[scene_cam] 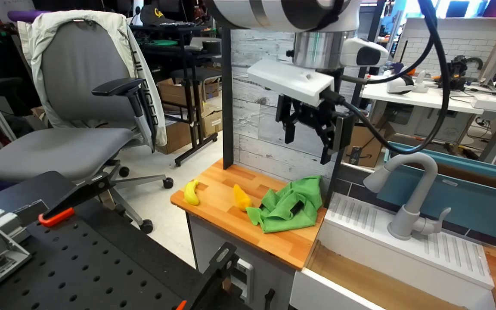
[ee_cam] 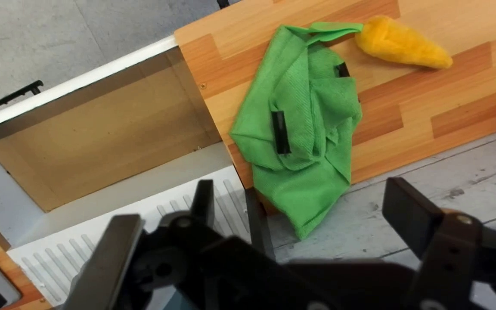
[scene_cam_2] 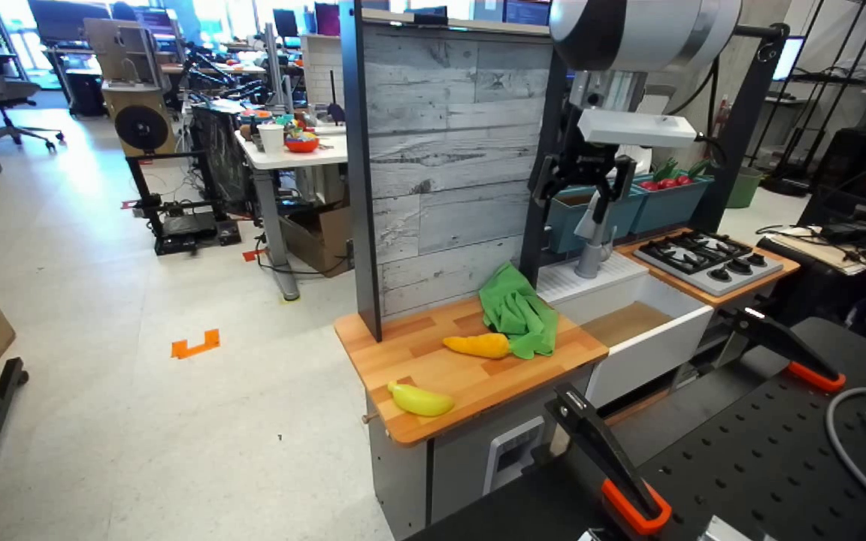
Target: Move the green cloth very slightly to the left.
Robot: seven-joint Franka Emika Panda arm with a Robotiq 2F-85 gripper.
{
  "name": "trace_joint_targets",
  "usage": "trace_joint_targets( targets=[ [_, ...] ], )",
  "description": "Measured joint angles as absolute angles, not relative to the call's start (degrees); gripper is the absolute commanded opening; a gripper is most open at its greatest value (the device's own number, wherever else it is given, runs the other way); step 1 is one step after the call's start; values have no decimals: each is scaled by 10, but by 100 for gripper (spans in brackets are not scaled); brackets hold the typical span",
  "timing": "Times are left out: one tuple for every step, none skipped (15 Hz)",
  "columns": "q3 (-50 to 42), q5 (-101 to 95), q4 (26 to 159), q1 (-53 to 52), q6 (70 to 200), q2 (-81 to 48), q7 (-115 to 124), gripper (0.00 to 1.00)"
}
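wooden bench [scene_cam_2: 403,353] below; i see the green cloth [scene_cam_2: 517,314] under and slightly aside from my spread, empty gripper [scene_cam_2: 571,203], long axis roughly across its closing line.

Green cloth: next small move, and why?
Probably ease the gripper down toward the bunched green cloth: the jaws stand open and empty, well above the wooden countertop, and the cloth's raised folds look graspable.

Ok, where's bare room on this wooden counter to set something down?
Between the banana and the carrot, and between the carrot and the gray plank panel. It's crowded toward the sink: the green cloth lies bunched there, with the carrot's green top at its edge.
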State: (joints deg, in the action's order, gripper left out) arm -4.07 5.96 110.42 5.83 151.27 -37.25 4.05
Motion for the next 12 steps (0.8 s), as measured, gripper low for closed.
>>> trace_joint_targets(
  targets=[
    [-44,59,1097,58,1513,-383,41,100],
    [-49,59,1090,58,1513,-394,41,100],
    [-53,59,1081,58,1513,-405,41,100],
    [-57,58,1071,58,1513,-417,41,100],
    [-59,58,1061,59,1513,-430,41,100],
    [-62,58,1052,59,1513,-443,41,100],
    [-63,57,1042,59,1513,-456,41,100],
    [-65,57,1032,59,1513,-470,41,100],
    [-67,55,1022,58,1513,-484,41,100],
    [-69,53,1011,58,1513,-498,41,100],
    [-71,50,1001,58,1513,-511,41,100],
    [-73,47,989,58,1513,-525,41,100]
  ],
)
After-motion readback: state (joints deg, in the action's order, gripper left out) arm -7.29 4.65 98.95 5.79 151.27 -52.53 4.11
